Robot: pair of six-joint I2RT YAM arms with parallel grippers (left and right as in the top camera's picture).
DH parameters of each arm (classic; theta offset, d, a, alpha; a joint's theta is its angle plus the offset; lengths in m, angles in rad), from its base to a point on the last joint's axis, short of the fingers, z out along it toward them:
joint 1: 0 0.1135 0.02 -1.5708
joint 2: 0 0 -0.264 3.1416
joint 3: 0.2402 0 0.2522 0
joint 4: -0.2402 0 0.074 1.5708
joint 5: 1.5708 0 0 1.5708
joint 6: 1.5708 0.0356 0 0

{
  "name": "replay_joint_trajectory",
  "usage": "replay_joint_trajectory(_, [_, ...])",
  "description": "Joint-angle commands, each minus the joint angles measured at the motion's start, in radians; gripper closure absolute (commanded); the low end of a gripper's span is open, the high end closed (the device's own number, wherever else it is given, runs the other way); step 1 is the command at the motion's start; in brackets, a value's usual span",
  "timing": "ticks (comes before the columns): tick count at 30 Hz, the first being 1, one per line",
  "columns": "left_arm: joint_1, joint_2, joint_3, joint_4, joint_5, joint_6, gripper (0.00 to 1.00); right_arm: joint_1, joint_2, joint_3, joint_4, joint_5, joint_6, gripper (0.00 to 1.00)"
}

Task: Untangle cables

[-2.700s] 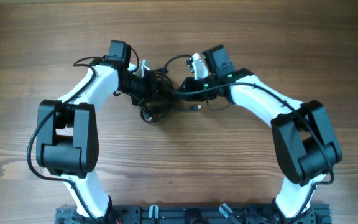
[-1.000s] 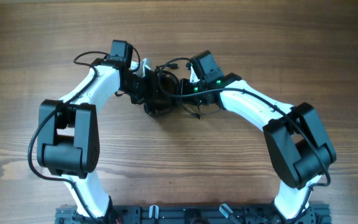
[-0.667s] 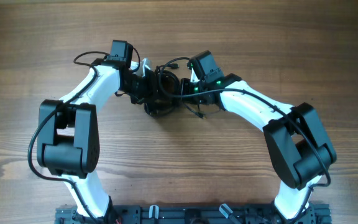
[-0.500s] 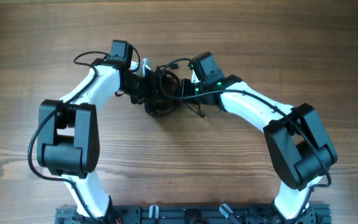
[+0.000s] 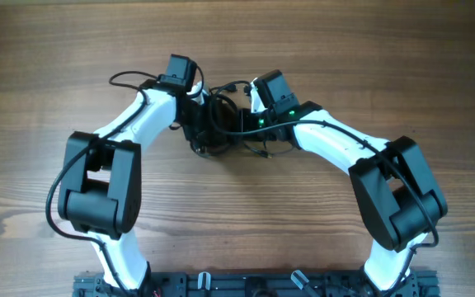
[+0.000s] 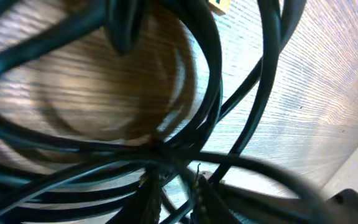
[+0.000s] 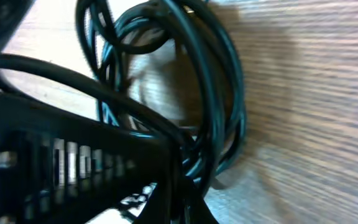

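The cables (image 5: pixel 218 125) are thin black cords bunched in one knot on the wooden table, between my two grippers. My left gripper (image 5: pixel 199 124) is at the knot's left side. In the left wrist view the cables (image 6: pixel 185 124) fill the frame, and the left gripper's (image 6: pixel 178 200) narrow-set fingertips have a strand between them. My right gripper (image 5: pixel 249 117) is at the knot's right side. In the right wrist view its fingers (image 7: pixel 185 202) are pressed together against the looped cables (image 7: pixel 213 118). A small plug end (image 5: pixel 264 153) trails below the knot.
The thicker black wires of the arms (image 5: pixel 126 81) run along the left arm and the right arm (image 5: pixel 320 115). The arm bases and a black rail (image 5: pixel 246 285) stand at the front edge of the wooden table (image 5: pixel 369 49).
My right gripper moved left toward the knot and then stayed put. In the last half second my left arm shifted right and closer to the knot. The cables are bunched tighter.
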Motion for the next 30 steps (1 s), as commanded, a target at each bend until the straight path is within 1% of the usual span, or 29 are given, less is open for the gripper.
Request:
replay_joint_trajectory(1, [-0.008,0.002,-0.005,0.004,-0.065,-0.177,0.76,0.005,0.010,-0.012,0.035,-0.129,-0.002,0.96])
replay_joint_trajectory(2, [-0.008,0.003,-0.005,0.004,-0.065,-0.233,0.74,0.005,0.010,-0.012,0.041,-0.135,0.011,0.96])
replay_joint_trajectory(3, [-0.008,0.003,-0.005,0.006,-0.065,-0.257,0.71,0.005,0.010,-0.012,0.045,-0.137,0.011,0.96])
replay_joint_trajectory(5, [-0.008,0.003,-0.005,0.019,-0.065,-0.286,0.69,0.005,0.010,-0.012,0.045,-0.137,0.016,0.96])
replay_joint_trajectory(7, [-0.008,0.003,-0.005,0.018,-0.065,-0.289,0.70,0.005,0.010,-0.012,0.047,-0.137,0.029,0.96])
replay_joint_trajectory(8, [-0.008,0.004,-0.006,0.016,-0.064,-0.290,0.71,0.005,0.010,-0.012,0.048,-0.137,0.028,0.96])
replay_joint_trajectory(9, [-0.008,0.004,-0.014,0.020,-0.064,-0.290,0.76,0.005,0.010,-0.012,0.048,-0.137,0.029,0.96])
replay_joint_trajectory(11, [-0.008,0.005,-0.042,0.037,-0.065,-0.307,0.78,0.005,0.010,-0.012,0.049,-0.137,0.029,0.96])
replay_joint_trajectory(13, [-0.008,0.005,-0.101,0.102,-0.064,-0.349,0.80,0.005,0.010,-0.012,0.048,-0.136,0.028,0.96])
replay_joint_trajectory(14, [-0.008,0.005,-0.125,0.127,-0.060,-0.369,0.83,0.005,0.010,-0.012,0.048,-0.136,0.028,0.96])
replay_joint_trajectory(16, [-0.008,0.005,-0.143,0.148,-0.038,-0.371,0.95,0.005,0.010,-0.012,0.049,-0.135,0.027,0.96])
replay_joint_trajectory(17, [-0.007,0.005,-0.143,0.148,-0.017,-0.370,0.96,0.005,0.010,-0.012,0.048,-0.135,0.027,0.96])
replay_joint_trajectory(21, [0.051,0.005,-0.143,0.146,0.120,-0.330,0.96,0.001,0.010,-0.012,0.042,-0.119,0.023,0.96])
replay_joint_trajectory(24, [0.114,0.005,-0.143,0.138,0.220,-0.255,0.96,0.002,0.010,-0.012,0.023,-0.070,0.021,0.96])
replay_joint_trajectory(27, [0.142,0.005,-0.143,0.139,0.282,-0.193,0.96,0.002,0.010,-0.012,-0.005,-0.013,0.020,0.96])
replay_joint_trajectory(30, [0.148,0.005,-0.143,0.138,0.311,-0.098,0.96,0.002,0.010,-0.012,-0.030,0.043,0.018,0.96])
